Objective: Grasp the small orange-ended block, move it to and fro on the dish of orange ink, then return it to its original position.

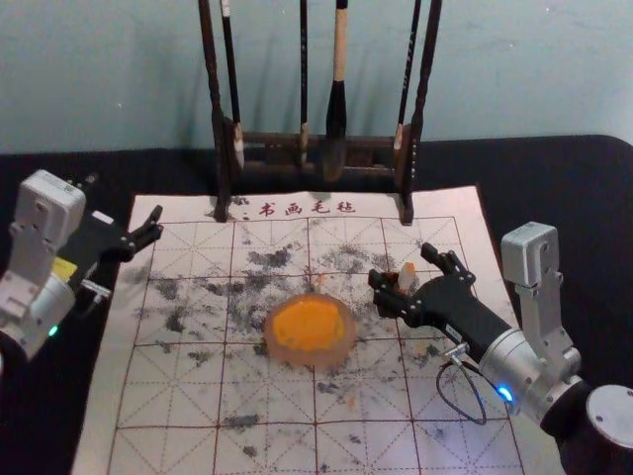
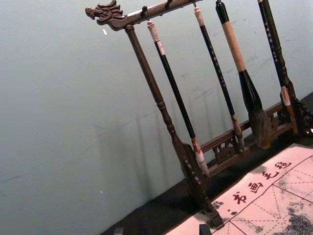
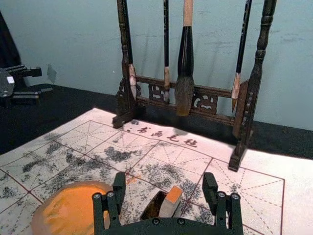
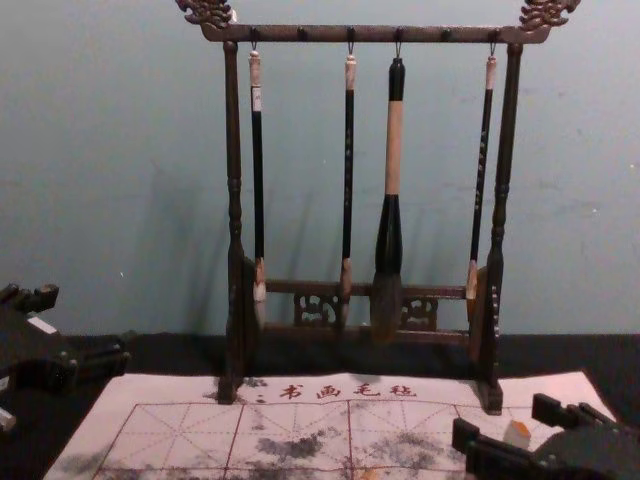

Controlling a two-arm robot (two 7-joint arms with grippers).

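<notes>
My right gripper (image 1: 408, 271) is over the right part of the mat, its fingers spread around the small orange-ended block (image 1: 406, 276). In the right wrist view the right gripper (image 3: 165, 188) stands open, and the pale block (image 3: 171, 201), orange end up, leans on a small dark holder (image 3: 155, 205) between the fingertips, touching neither. The dish of orange ink (image 1: 310, 330) lies on the mat to the left of that gripper; part of it shows in the right wrist view (image 3: 73, 208). My left gripper (image 1: 150, 230) is parked open at the left edge of the mat.
A dark wooden rack (image 4: 372, 34) with several hanging brushes stands at the mat's back edge, before the wall. The ink-spotted, gridded mat (image 1: 267, 435) lies on a black cloth (image 1: 534, 188).
</notes>
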